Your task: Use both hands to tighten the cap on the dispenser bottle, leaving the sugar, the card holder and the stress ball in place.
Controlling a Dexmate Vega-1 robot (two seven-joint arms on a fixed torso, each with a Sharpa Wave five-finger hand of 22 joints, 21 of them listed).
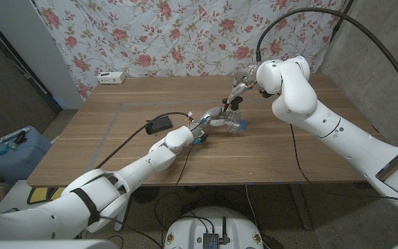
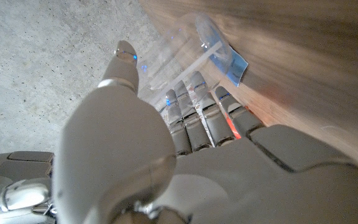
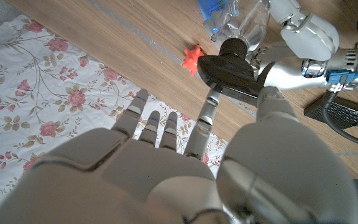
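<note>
The clear bottle (image 1: 232, 122) lies tipped near the middle of the counter (image 1: 116, 131), and the left robot hand (image 1: 211, 119) wraps its fingers (image 2: 197, 93) around the body. At the bottle's neck, the right robot hand (image 1: 237, 93) pinches the black cap (image 3: 229, 71) between thumb and finger. A red ball (image 3: 192, 59) sits just beyond the bottle.
</note>
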